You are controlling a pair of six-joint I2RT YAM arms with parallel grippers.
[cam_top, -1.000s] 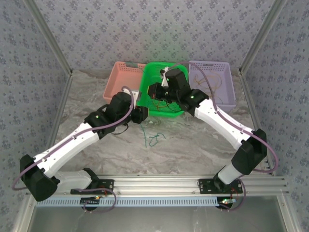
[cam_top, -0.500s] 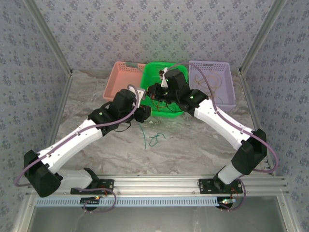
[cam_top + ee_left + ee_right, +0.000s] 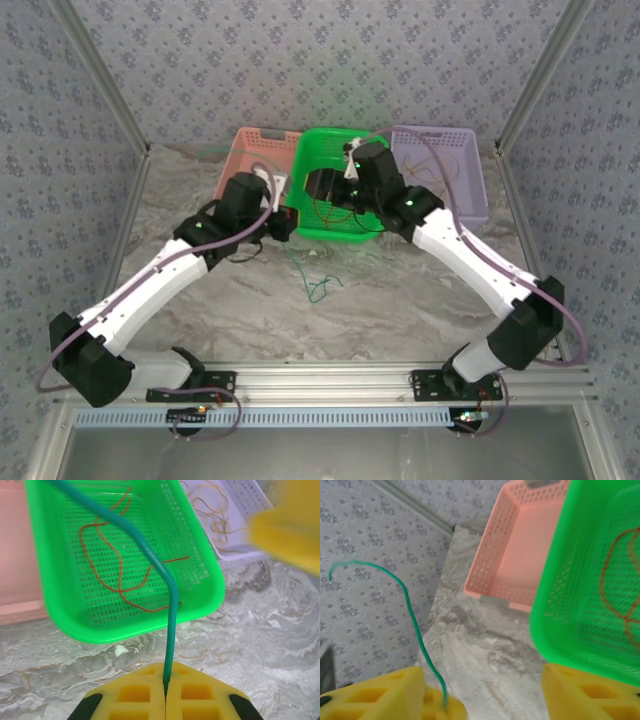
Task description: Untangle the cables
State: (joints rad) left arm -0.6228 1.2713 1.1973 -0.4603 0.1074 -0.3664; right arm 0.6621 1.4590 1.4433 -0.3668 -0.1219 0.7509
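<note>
My left gripper (image 3: 165, 690) is shut on a dark teal cable (image 3: 150, 565), pinched between its yellow fingers; the cable arcs away over the green basket (image 3: 65, 615). In the top view the left gripper (image 3: 283, 222) hovers at the green basket's (image 3: 325, 150) near left corner. A red-orange cable (image 3: 120, 555) lies loose in that basket. Yellow cable (image 3: 215, 510) sits in the purple basket (image 3: 450, 175). A green cable (image 3: 318, 287) lies on the table below. My right gripper (image 3: 482, 680) is open, over the green basket (image 3: 590, 580), beside the raised teal cable (image 3: 415, 625).
A pink basket (image 3: 250, 160) stands left of the green one, with nothing seen in it. The three baskets line the back of the marbled table (image 3: 400, 300). Patterned walls close in the sides and back. The right gripper's finger (image 3: 285, 530) is close to my left gripper.
My left gripper has closed on the teal cable, barely moving. The right gripper stayed over the green basket, shifting slightly.
</note>
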